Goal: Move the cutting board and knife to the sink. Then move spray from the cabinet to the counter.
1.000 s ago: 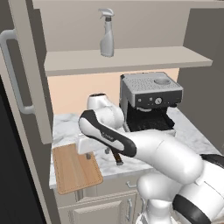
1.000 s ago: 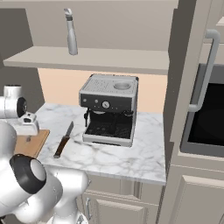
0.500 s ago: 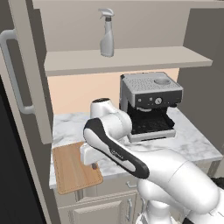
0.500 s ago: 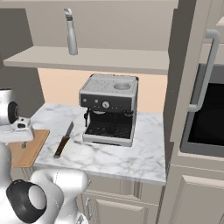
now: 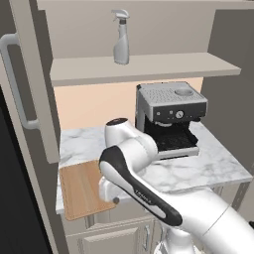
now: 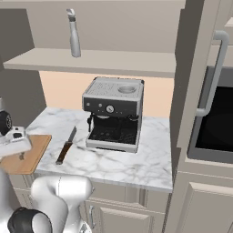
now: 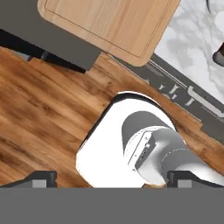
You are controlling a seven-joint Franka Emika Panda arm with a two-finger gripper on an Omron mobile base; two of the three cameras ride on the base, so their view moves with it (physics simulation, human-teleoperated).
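Both base views face the counter [image 5: 208, 168]; hand view looks straight down.

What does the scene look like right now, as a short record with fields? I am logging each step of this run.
cutting board: flat at the counter's front left corner, overhanging the edge
knife: on the counter, between the board and the coffee machine, apart from both
spray: upright on the cabinet shelf
cabinet door: swung open
coffee machine: on the counter, against the back wall
gripper: open, holding nothing, by the board's front edge
counter: white marble
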